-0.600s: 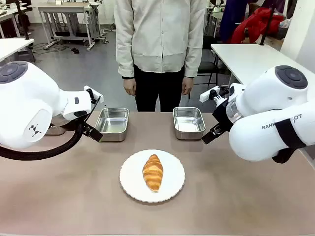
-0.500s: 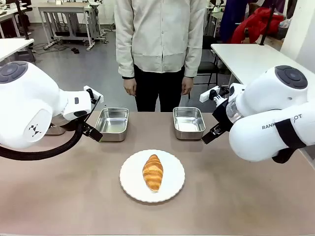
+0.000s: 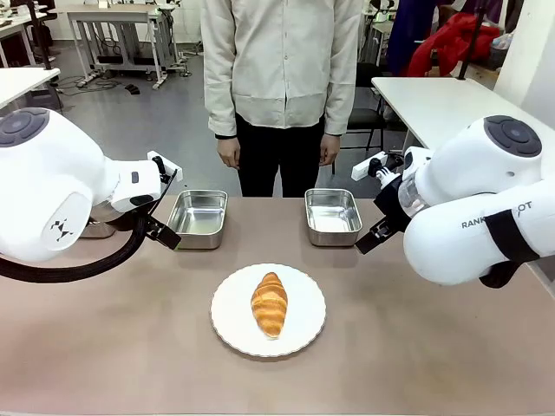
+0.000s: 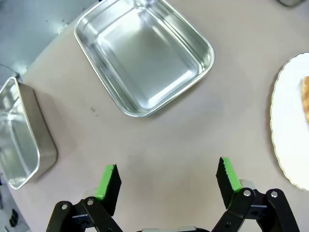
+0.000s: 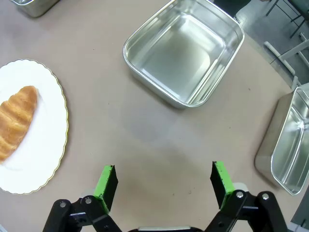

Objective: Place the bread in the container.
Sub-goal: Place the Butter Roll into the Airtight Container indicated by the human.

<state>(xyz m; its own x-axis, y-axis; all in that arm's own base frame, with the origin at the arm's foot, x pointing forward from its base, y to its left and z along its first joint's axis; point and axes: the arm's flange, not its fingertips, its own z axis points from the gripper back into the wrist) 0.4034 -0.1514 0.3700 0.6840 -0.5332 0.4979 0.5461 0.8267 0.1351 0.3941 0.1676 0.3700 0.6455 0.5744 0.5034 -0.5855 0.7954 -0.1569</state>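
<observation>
The croissant [image 3: 270, 303] lies lengthwise in the middle of a round white plate [image 3: 229, 317] with a scalloped rim, which sits on the brown table [image 3: 434, 364] midway between the two arms; nothing touches the croissant. Beyond the plate, toward the far side, two shiny stainless-steel pans stand upright and empty on the table, well apart from each other: the left pan [image 3: 199, 217] and the right pan [image 3: 333, 215]. The left gripper [image 4: 168, 175] hovers above bare tabletop with its green-padded fingers spread wide and nothing between them. In the left wrist view the left pan lies ahead of the fingertips, the plate's rim with a sliver of croissant shows at the picture's right edge, and a third pan [image 4: 18, 141] of the same kind sits at the picture's left edge. The right gripper [image 5: 163, 180] likewise hangs over bare tabletop, fingers wide apart and empty. In the right wrist view the right pan lies ahead of the fingertips, the croissant on its plate sits at the picture's left side, and a fourth pan [image 5: 289, 142] is cut off by the right edge. A person [image 3: 282, 69] in a pale jacket and dark trousers stands at the far side of the table, hands [image 3: 229, 152] hanging down and clear of the tabletop.
</observation>
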